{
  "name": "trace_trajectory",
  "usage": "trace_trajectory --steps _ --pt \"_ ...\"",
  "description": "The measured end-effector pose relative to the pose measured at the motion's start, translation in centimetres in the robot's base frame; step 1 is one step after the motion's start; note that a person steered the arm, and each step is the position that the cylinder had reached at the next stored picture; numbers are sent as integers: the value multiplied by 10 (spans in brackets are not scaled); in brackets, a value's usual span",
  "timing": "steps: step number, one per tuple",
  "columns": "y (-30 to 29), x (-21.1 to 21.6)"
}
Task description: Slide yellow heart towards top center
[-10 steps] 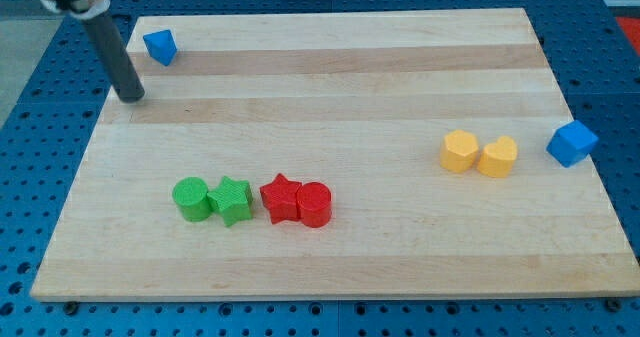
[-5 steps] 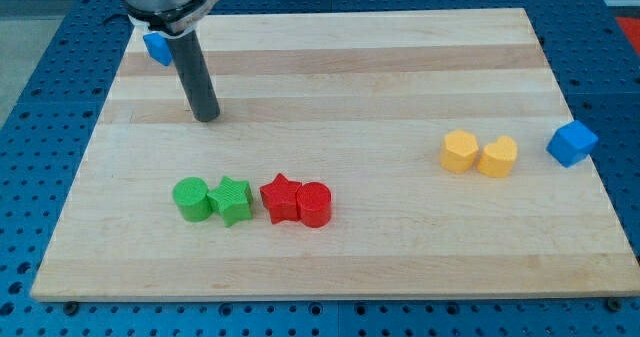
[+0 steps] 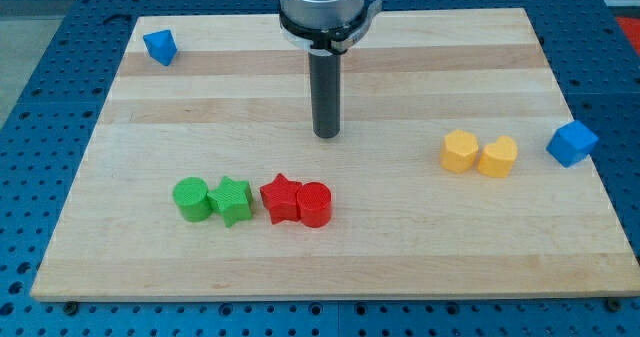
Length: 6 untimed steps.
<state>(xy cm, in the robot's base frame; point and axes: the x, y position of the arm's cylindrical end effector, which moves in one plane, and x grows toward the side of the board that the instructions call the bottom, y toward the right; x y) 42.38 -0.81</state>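
My tip (image 3: 327, 134) stands free near the tabletop (image 3: 400, 227) centre, touching no block. The yellow heart (image 3: 498, 157) lies well to its right and slightly lower, touching a yellow hexagonal block (image 3: 460, 151).

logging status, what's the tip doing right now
My tip: bare rod, holding nothing, touching no block, left of the yellow heart.
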Motion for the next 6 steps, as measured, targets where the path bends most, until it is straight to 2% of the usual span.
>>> trace_trajectory --steps 1,2,3,4,6 --pt "51 59" --pt "59 81" --pt "82 134" --pt "135 160" --pt "193 160"
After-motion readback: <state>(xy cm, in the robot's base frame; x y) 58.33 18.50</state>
